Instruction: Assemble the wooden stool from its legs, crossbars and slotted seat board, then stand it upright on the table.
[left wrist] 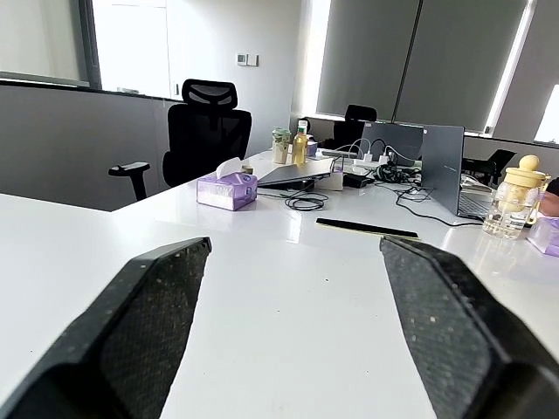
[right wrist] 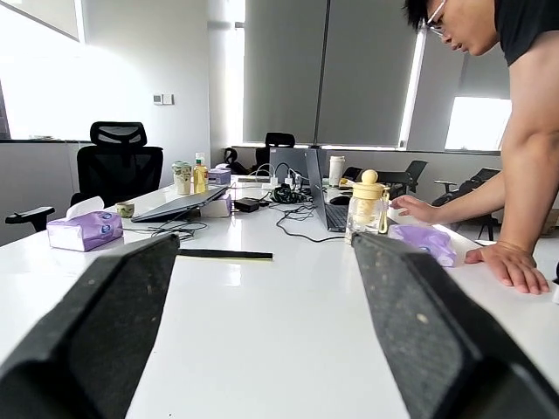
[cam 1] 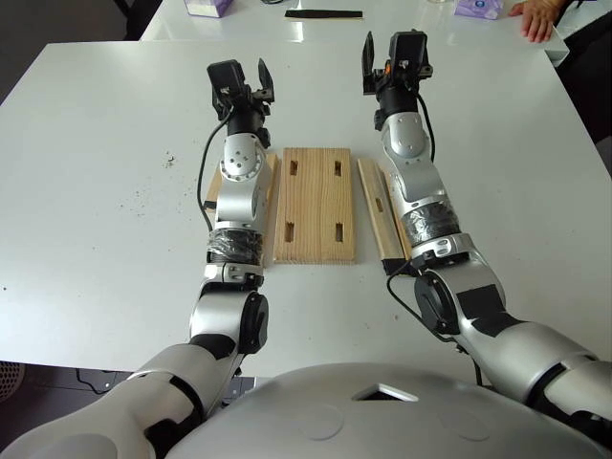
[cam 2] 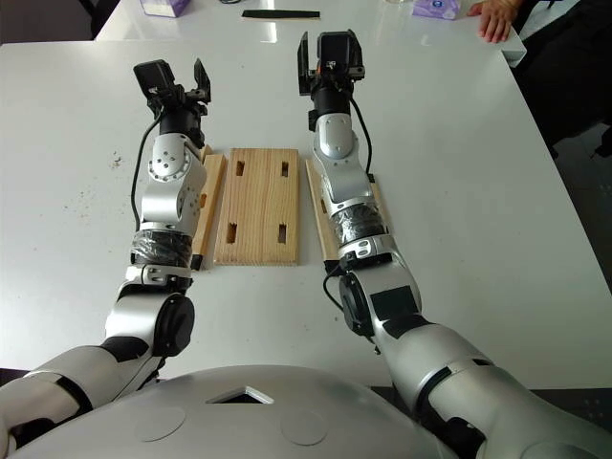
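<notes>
The slotted seat board [cam 1: 314, 204] lies flat on the white table [cam 1: 115, 258] between my two arms, showing several slots. Wooden leg and crossbar pieces [cam 1: 271, 187] lie along its left side, mostly hidden under my left arm. More such pieces [cam 1: 381, 212] lie along its right side, partly under my right arm. My left gripper [cam 1: 246, 78] is held beyond the board's far left corner, open and holding nothing; its black fingers [left wrist: 148, 323] stand wide apart. My right gripper [cam 1: 393, 59] is beyond the far right corner, also open and holding nothing, with spread fingers [right wrist: 432, 336].
Dark specks [cam 1: 153, 186] dot the table at left. A second table behind carries a black strip [cam 1: 323, 14], tissue boxes [left wrist: 226, 189], a laptop [left wrist: 441, 166] and a yellow-capped bottle [right wrist: 368, 206]. A person's hand [cam 1: 537, 17] rests on it at far right.
</notes>
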